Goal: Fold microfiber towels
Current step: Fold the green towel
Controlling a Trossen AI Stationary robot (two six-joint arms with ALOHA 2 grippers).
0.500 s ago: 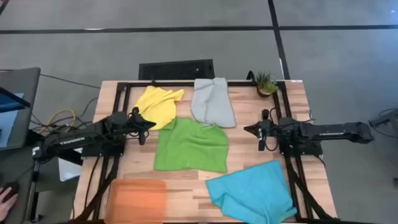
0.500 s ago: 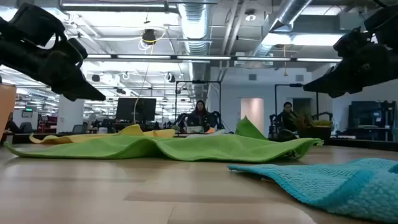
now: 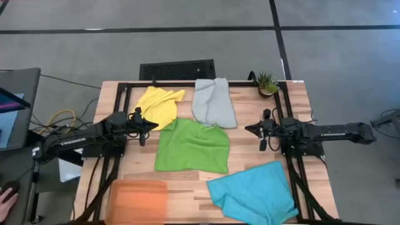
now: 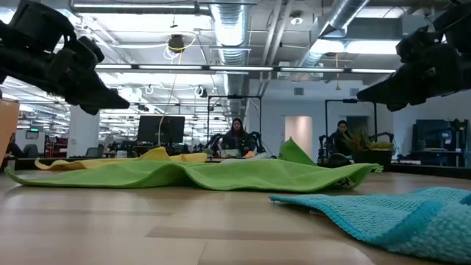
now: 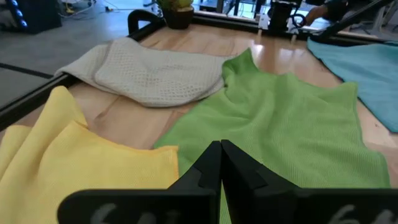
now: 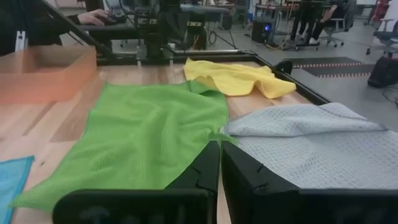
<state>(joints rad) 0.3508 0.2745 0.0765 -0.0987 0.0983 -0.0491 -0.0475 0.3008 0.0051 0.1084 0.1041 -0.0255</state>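
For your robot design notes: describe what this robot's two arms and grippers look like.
Both arms are dark, nearly black, slim and jointed. The left gripper and right gripper each end in two flat, tapering dark fingers. The right arm carries pale lettering along its side.

An open-plan office lies beyond the table: exposed silver ducts (image 4: 234, 29) and strip lights (image 4: 140, 7) cross the ceiling, with monitors (image 4: 160, 129) and 2 seated people (image 4: 237, 138) behind. The grey floor (image 3: 187, 44) carries dark lines, with a black floor mat (image 3: 177, 69) by the worktop's far edge.
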